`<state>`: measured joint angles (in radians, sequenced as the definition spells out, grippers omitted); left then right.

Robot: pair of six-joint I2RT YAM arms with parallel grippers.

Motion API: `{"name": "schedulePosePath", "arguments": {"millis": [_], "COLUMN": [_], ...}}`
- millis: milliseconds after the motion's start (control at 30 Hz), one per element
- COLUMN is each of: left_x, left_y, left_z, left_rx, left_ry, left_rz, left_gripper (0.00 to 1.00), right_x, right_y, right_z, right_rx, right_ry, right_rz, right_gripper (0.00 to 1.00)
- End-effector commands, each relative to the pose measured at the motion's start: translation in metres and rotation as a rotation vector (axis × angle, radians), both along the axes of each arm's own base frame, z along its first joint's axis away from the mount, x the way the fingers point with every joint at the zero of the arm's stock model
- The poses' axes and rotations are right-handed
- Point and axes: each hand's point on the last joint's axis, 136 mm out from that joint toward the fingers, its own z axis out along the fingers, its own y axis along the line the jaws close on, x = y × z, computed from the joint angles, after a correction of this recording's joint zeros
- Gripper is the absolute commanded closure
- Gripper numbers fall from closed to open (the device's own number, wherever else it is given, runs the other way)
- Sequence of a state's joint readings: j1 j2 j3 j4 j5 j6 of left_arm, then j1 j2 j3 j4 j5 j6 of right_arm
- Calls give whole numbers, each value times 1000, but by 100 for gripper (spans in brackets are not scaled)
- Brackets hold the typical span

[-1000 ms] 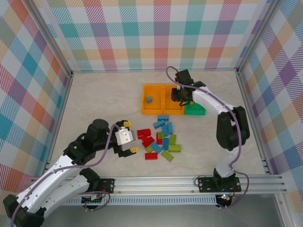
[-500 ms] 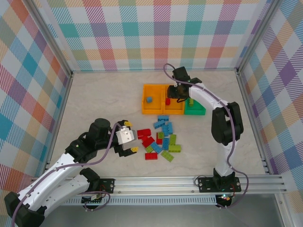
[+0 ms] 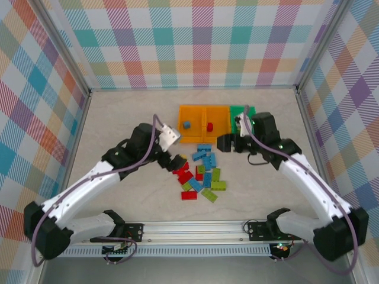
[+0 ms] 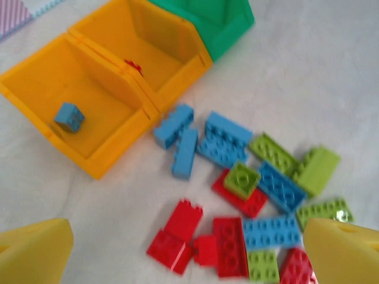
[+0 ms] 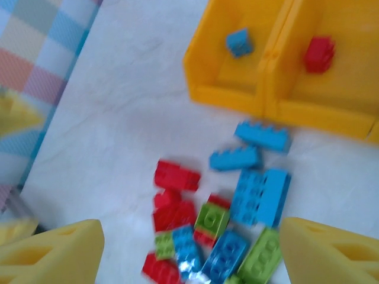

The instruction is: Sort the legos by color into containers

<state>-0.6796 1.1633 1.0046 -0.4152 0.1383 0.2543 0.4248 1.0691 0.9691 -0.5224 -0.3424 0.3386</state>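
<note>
Legos [image 3: 201, 173] in red, blue and lime green lie in a loose pile on the table [image 3: 127, 118] between the two grippers. The pile is just ahead of the left gripper [image 3: 177, 160], whose yellow-tipped jaws stand wide apart with nothing between them. The right gripper [image 3: 221, 142] hangs by the pile's far right corner, jaws likewise spread and empty. Beyond both grippers the containers [image 3: 205, 139] sit joined in a row. One blue brick [image 3: 186, 125] lies in the left orange bin [image 3: 193, 135] and one red brick [image 3: 209, 126] in the middle orange bin [image 3: 219, 118]. The green bin [image 3: 238, 111] is just behind the right gripper.
</note>
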Motion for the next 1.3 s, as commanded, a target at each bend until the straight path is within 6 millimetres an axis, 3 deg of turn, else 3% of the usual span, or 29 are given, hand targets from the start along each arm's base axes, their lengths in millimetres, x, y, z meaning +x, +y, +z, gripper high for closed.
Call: {"name": "schedulePosePath", "arguments": {"millis": [0,133,267,533,767,967,1133,1267], "left_x": [17,45,63,71,73,68,67,67], "left_y": [-10,-29,-46,-76,-85,-79,-79,-79], "left_z": [-24,-58,-91,-148,-170,-191,-195,-185], "left_rx": [37,77,125,180,204,251,257,236], "left_ry": [137,205,278,410,455,478,488,474], "left_rz": [177,274,307,244,221,216,216,215], "left_gripper": [1,16,25,36,48,54,67,76], "right_x": [-42,-62,-65,-54,-51,-48,-46,-47], "right_y": [-5,-22,-28,-24,-27,-27,-26,-23], "right_z": [-3,-6,-11,-13,-14,-17,-17,-14], "right_rx": [34,5,-12,-8,-18,-14,-16,-1], "right_ry": [63,64,70,101,106,112,118,122], "right_rz": [68,24,-6,-25,-51,-68,-71,-61], "right_gripper": [15,5,0,0,0,0,0,0]}}
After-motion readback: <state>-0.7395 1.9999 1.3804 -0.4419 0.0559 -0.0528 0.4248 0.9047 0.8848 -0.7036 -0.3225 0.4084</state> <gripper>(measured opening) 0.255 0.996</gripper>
